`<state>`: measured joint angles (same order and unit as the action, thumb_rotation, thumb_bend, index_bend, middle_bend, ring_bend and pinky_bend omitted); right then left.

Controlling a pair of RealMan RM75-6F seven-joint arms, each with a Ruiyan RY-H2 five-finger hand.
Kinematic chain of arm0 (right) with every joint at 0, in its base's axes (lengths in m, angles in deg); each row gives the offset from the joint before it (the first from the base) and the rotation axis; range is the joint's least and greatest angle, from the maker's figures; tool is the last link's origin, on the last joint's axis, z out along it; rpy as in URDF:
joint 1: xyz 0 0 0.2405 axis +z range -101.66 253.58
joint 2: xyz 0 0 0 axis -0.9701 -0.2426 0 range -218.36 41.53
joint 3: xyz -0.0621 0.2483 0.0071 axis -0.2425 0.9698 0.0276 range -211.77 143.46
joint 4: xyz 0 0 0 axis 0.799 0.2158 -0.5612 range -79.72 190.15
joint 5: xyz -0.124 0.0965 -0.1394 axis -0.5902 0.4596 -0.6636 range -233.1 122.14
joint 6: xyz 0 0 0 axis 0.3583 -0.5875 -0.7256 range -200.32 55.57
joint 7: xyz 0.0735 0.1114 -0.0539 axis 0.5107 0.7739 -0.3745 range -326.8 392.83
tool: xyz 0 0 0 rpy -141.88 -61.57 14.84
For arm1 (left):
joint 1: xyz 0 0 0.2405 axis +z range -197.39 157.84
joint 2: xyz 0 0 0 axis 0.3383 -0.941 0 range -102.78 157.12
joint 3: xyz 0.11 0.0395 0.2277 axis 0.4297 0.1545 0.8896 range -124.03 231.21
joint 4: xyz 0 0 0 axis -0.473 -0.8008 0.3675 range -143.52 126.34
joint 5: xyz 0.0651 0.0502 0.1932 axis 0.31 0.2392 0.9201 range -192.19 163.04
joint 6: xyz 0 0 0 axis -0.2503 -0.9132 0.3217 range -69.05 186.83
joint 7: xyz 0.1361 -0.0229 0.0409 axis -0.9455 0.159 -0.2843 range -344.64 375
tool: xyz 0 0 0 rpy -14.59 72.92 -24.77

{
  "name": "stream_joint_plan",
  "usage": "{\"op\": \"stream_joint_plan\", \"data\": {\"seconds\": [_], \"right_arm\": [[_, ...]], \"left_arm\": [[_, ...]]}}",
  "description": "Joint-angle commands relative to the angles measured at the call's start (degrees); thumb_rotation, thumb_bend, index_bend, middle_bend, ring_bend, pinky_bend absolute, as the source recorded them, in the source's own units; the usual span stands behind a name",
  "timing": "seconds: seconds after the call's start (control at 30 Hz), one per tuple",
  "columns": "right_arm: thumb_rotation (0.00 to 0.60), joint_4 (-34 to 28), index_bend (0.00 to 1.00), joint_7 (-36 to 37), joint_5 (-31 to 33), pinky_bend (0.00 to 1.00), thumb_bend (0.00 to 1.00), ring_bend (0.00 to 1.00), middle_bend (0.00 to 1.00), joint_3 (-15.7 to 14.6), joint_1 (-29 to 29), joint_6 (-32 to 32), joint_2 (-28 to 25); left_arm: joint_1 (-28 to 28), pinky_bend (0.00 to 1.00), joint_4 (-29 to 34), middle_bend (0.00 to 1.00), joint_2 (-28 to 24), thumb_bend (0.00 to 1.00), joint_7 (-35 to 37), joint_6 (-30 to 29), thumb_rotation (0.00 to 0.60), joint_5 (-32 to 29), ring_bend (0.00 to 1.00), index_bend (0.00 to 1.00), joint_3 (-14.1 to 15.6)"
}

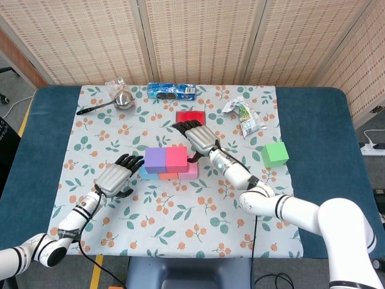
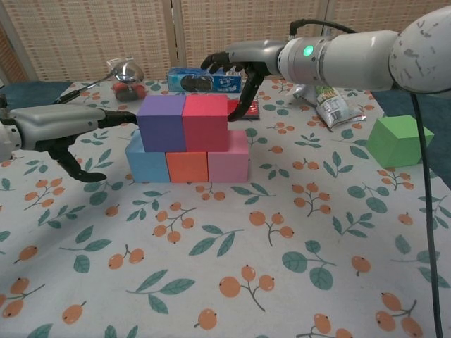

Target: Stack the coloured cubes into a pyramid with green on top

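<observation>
Both hands empty, fingers spread: left hand (image 2: pixel 60 127) and right hand (image 2: pixel 243 60) flank two-tier stack, likely squaring purple cube (image 2: pixel 161 123), red cube (image 2: pixel 205 122). Green cube (image 2: pixel 399 141) waits right.

**A:** ok so where's everything sitting on the table (image 1: pixel 319 120)?

**B:** Middle of the cloth (image 1: pixel 180 211) there's a row (image 2: pixel 187 167) of three cubes side by side. A pair (image 2: pixel 183 123) sits on top, roughly centred over the row, so the rightmost cube is partly covered.

**A:** and the hands?

**B:** The left hand (image 1: pixel 114 177) is just left of the stack. The right hand (image 1: pixel 198 135) is up behind its right end, with a flat block (image 1: pixel 191 115) behind that.

**A:** anything else?

**B:** A lone cube (image 1: pixel 275 154) sits well off to the right, at the cloth's edge. Along the back are a ladle (image 1: pixel 114 101) on the left, a cookie pack (image 1: pixel 171 91) in the centre and a wrapper (image 1: pixel 245 115) on the right.
</observation>
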<state>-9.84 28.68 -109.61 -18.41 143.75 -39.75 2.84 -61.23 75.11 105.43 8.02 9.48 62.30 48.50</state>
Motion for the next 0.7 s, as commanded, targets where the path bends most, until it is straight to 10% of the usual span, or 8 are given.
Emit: {"op": "stream_joint_plan", "data": {"seconds": [0.03,0.43,0.7], "right_arm": [[0.6,-0.3,0.0,-0.2,0.0,0.0,0.07,0.0,0.04,-0.1,-0.1,0.2,-0.2],[0.6,-2.9,0.0,-1.7,0.8,0.0,0.07,0.0,0.04,-0.6,-1.0,1.3,-2.2],[0.6,-14.1,0.0,-3.8,0.3,0.0,0.07,0.0,0.03,-2.4,-6.6,6.9,-12.8]], "left_arm": [[0.0,0.0,0.0,0.0,-0.1,0.31,0.0,0.0,0.6,-0.2,0.0,0.0,0.0],[1.1,0.0,0.8,0.0,-0.9,0.31,0.8,-1.1,0.6,-1.2,0.0,0.0,0.4],[5.8,0.0,3.9,0.0,-4.4,0.31,4.4,-7.0,0.6,-1.0,0.0,0.0,1.3]]}}
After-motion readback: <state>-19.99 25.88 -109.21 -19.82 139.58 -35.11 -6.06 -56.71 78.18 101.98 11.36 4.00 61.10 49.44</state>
